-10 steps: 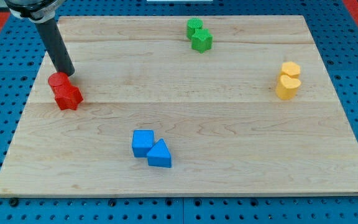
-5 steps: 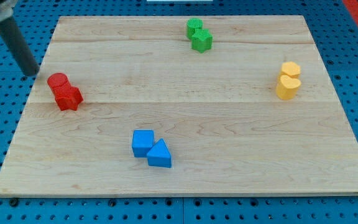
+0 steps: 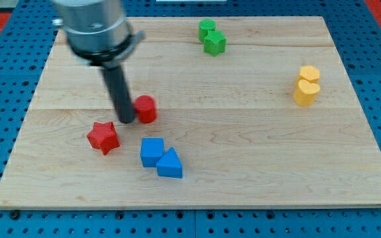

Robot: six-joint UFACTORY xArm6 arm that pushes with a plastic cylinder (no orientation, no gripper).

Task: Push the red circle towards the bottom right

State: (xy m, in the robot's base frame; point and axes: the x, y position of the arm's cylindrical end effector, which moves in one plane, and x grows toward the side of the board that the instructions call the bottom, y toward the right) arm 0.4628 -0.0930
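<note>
The red circle (image 3: 145,109) lies left of the board's middle. My tip (image 3: 126,121) touches its left side. A red star (image 3: 103,137) lies below and left of the tip, apart from the circle. The dark rod rises from the tip to the arm's grey end at the view's top left.
A blue cube (image 3: 152,152) and a blue triangle (image 3: 170,164) sit together just below the red circle. Two green blocks (image 3: 211,38) lie at the top. Two yellow blocks (image 3: 306,85) lie at the right. The wooden board (image 3: 243,172) rests on a blue pegboard.
The rod swung from the board's left edge to the middle left. The red circle has moved right and down, away from the red star. The star has also shifted down and right.
</note>
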